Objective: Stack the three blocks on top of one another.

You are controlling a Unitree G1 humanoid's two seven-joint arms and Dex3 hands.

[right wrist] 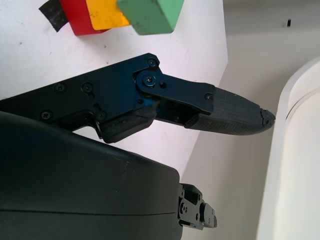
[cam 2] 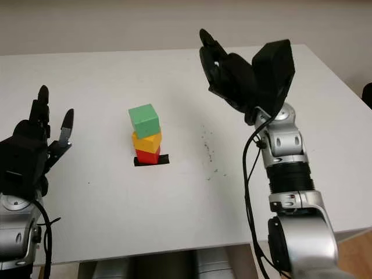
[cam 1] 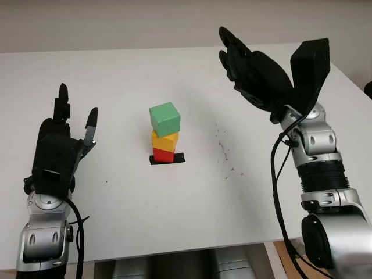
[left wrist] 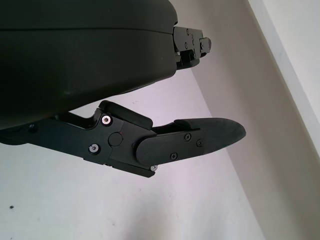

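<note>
Three blocks stand stacked near the table's middle: a red block at the bottom on a strip of black tape, a yellow block on it, and a green block on top, turned a little off square. My right hand is raised above the table to the right of the stack, open and holding nothing. My left hand is at the left of the table, well away from the stack, open. The right wrist view shows the same stack: red block, yellow block, green block.
The white table spreads around the stack, with small dark specks to the stack's right. A pale wall runs behind the table's far edge. The table's front edge runs behind both forearms.
</note>
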